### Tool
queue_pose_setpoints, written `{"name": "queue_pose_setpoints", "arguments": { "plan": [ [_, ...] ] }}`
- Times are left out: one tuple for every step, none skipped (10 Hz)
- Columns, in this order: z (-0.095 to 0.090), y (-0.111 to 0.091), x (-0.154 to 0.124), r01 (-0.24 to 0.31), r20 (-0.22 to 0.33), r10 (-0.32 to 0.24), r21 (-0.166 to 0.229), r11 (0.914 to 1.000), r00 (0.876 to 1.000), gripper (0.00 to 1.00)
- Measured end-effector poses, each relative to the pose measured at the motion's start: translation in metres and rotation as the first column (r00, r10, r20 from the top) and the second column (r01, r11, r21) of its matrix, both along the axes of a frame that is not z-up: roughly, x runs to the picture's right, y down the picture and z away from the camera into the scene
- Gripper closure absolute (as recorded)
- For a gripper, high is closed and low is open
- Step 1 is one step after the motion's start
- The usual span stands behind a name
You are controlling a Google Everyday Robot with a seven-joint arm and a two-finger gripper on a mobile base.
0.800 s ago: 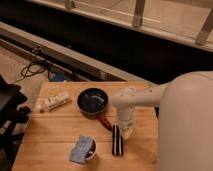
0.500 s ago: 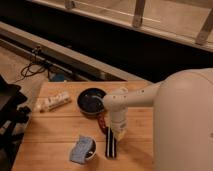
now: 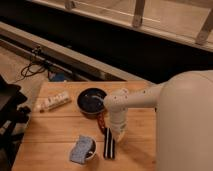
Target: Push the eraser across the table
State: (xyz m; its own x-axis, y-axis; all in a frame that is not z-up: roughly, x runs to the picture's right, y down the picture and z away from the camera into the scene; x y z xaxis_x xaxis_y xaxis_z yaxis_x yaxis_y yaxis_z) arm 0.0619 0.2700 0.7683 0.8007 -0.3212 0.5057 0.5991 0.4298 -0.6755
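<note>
The eraser (image 3: 108, 148), a small black oblong block with a pale stripe, lies lengthwise on the light wooden table (image 3: 55, 130) near its front edge. My gripper (image 3: 116, 135) hangs from the white arm just above and to the right of the eraser's far end, close against it. The arm reaches in from the right and hides part of the table's right side.
A blue speckled sponge (image 3: 80, 149) lies on a small white bowl just left of the eraser. A dark pan (image 3: 92, 100) with a reddish handle sits behind. A white bottle lies at the far left. A black chair (image 3: 10, 107) stands off the left edge.
The arm has swung slightly left, and the eraser has shifted with it, closer to the sponge.
</note>
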Motion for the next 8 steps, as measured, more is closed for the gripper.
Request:
{"name": "queue_pose_setpoints", "arguments": {
  "plan": [
    [-0.004, -0.002, -0.002, -0.008, 0.021, 0.008, 0.004, 1.0000, 1.000, 0.98],
    [-0.008, -0.005, -0.003, -0.015, 0.035, 0.015, 0.014, 0.9998, 0.999, 0.98],
    [-0.016, -0.011, -0.006, -0.012, 0.038, 0.011, 0.042, 0.9991, 0.999, 0.98],
    [-0.025, -0.021, -0.005, -0.008, 0.027, 0.006, 0.076, 0.9970, 1.000, 0.98],
    [-0.040, -0.038, 0.006, -0.008, -0.010, 0.010, 0.133, 0.9911, 1.000, 0.98],
    [-0.054, -0.055, 0.018, -0.017, -0.041, 0.025, 0.184, 0.9829, 0.999, 0.95],
    [-0.065, -0.069, 0.029, -0.035, -0.073, 0.052, 0.222, 0.9745, 0.996, 0.89],
    [-0.077, -0.082, 0.046, -0.063, -0.118, 0.095, 0.251, 0.9658, 0.988, 0.86]
  ]
}}
